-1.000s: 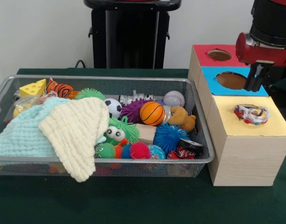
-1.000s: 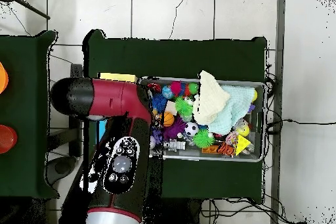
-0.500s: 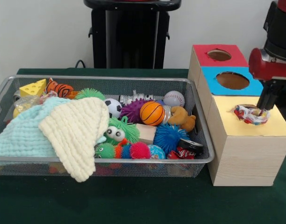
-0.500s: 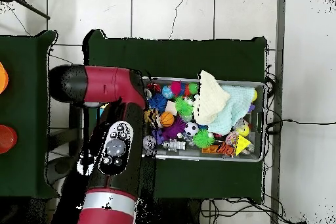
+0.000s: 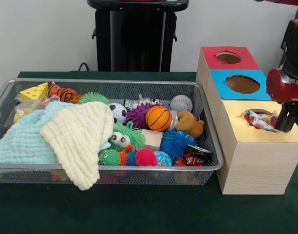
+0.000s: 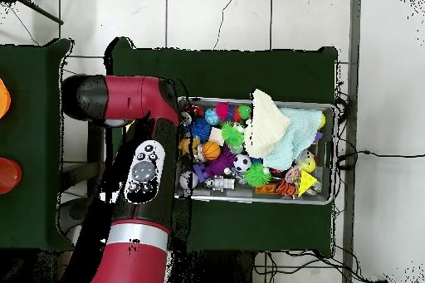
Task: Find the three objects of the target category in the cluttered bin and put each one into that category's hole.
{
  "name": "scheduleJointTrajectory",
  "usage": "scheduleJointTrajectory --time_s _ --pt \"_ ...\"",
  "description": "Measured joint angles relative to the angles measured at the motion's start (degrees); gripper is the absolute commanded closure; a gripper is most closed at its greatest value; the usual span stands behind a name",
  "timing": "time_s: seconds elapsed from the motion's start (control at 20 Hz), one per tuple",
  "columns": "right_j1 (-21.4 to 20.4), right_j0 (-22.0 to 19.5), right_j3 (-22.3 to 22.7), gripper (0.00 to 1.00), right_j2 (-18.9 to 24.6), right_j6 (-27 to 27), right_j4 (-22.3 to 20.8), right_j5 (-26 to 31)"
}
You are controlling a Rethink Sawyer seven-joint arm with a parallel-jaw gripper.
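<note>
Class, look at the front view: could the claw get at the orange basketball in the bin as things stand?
Probably yes. The orange basketball lies on top of the toys in the wire bin, nothing covering it. The claw is over at the yellow box, so it must travel across first.

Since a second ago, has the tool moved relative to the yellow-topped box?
Yes. In the front view the tool has moved from over the blue-topped box toward the camera and rightward, to the right edge of the yellow-topped wooden box, beside the multicoloured plastic-wrapped bundle.

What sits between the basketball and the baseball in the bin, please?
In the front view, the stretch between the basketball and the baseball is nearly bare: they sit almost touching, with only a small clear jar-like item beside the basketball.
</note>
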Motion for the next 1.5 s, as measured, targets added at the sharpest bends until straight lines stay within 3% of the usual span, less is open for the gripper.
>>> scheduleJointTrajectory --time_s 0.35,1.1,1.5 --pt "-0.5 -0.3 1.1 1.0 0.1 0.0 0.0 -0.5" --pt "-6.8 -3.1 14.6 1.0 1.5 0.0 0.1 -11.7" --pt "-7.0 -3.7 15.5 1.0 2.8 0.0 0.0 -13.9"
